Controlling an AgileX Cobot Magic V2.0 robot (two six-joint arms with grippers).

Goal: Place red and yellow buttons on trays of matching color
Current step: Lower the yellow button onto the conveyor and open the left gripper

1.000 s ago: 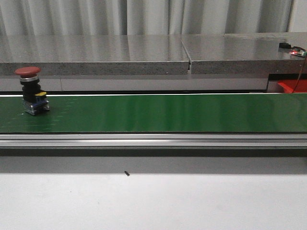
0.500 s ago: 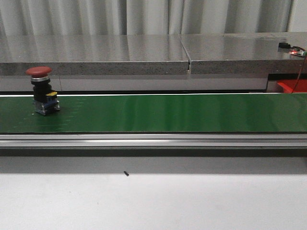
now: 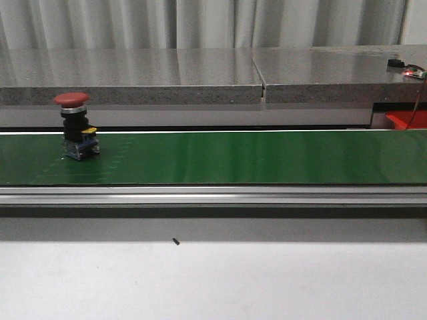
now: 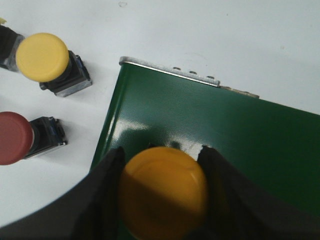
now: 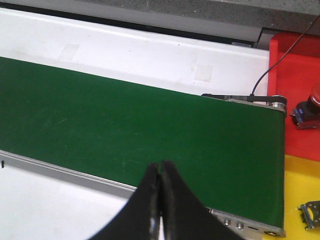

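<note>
No readable text, label or number shows anywhere.

An industrial test bench: a green conveyor belt (image 3: pixel 233 157) in aluminium rails beside a grey stone counter (image 3: pixel 200 73).

The left arm's gripper (image 4: pixel 162 192) showed two broad, matte black fingers (image 4: pixel 107 195) with rounded edges. The right arm's gripper (image 5: pixel 160 200) had slim, smooth black fingers (image 5: pixel 172 200) tapering to narrow tips.
</note>
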